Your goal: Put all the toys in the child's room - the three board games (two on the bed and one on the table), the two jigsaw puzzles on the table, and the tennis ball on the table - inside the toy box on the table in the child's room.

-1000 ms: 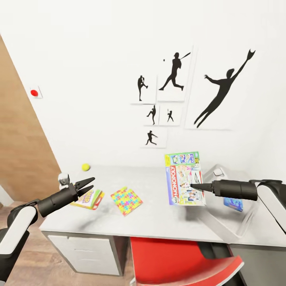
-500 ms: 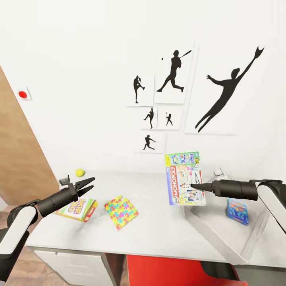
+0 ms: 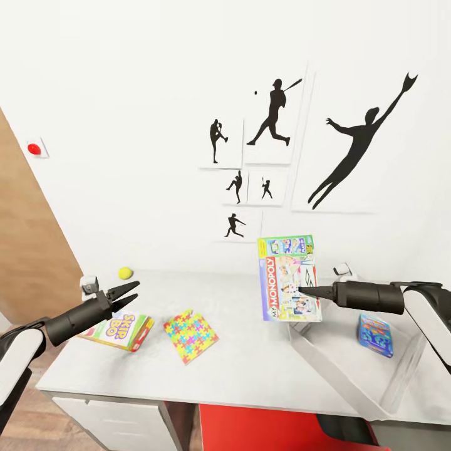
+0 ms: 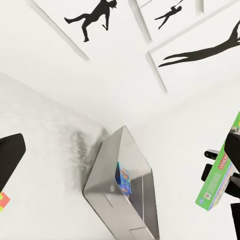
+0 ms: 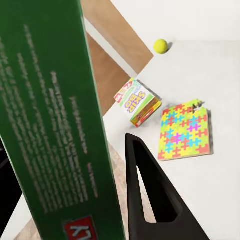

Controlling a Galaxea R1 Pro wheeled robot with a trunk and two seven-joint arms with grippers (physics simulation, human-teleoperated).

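Your right gripper (image 3: 305, 290) holds the Monopoly box (image 3: 287, 279) upright above the toy box's (image 3: 341, 369) left rim: carry it right, tilt flat, then release

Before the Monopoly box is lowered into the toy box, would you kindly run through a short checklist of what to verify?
1. Right gripper shut on the Monopoly box: ok.
2. Monopoly box over the toy box: cannot tell; it hangs near the bin's left end.
3. Room inside: ok; only the blue game lies there.
4. Left gripper away from the bin: ok, open above the Skip-Bo box.
5. Puzzle and tennis ball still out on the table: ok.
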